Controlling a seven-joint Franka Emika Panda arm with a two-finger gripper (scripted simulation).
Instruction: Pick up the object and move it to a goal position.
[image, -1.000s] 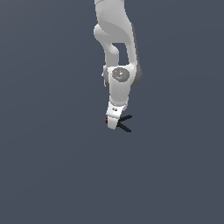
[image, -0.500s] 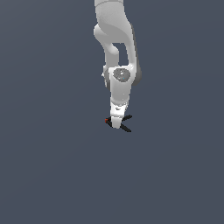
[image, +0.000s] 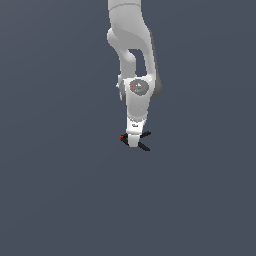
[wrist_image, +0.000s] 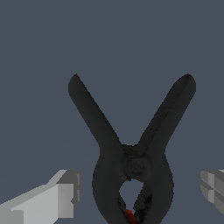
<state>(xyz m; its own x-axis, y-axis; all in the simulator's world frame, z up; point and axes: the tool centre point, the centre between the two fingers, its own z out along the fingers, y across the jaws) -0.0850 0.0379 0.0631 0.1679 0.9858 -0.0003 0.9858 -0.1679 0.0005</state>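
Note:
The object is a black V-shaped clamp with two thin arms and a red-orange spot at its jaw end. In the exterior view it (image: 144, 146) lies on the grey ground, mostly hidden behind my white hand, with the red spot showing at the exterior view's left. My gripper (image: 133, 142) is down around it. In the wrist view the object (wrist_image: 131, 153) fills the middle. My gripper (wrist_image: 138, 192) is open, with one finger (wrist_image: 57, 197) on each side of the clamp's body, not touching it.
Plain dark grey ground surrounds the object in both views. My white arm (image: 131, 45) reaches down from the top of the exterior view. No other objects show.
The hand has turned slightly about its axis while staying low over the object. The object has not visibly moved.

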